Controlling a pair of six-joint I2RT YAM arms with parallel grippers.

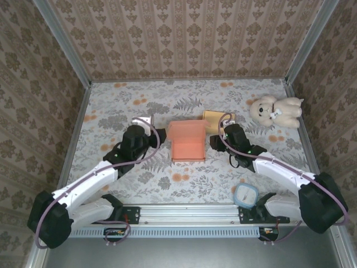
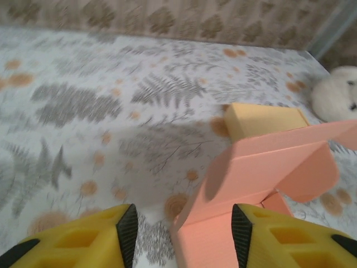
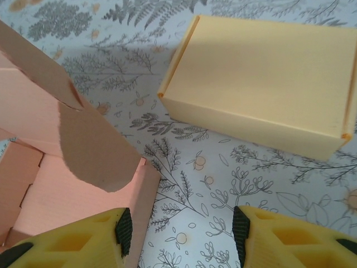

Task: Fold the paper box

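The salmon paper box lies half-formed in the middle of the table, its walls raised and a flap standing at the back. My left gripper is at its left side. In the left wrist view that gripper is open, with the left wall of the box standing below and beyond the fingers and touching neither pad. My right gripper is at the box's right side. In the right wrist view it is open too, and the right wall of the box sits close to the left pad.
A closed yellow box lies just behind the right gripper, also in the right wrist view. A cream teddy bear sits at the back right. A blue-rimmed container lies near the right arm's base.
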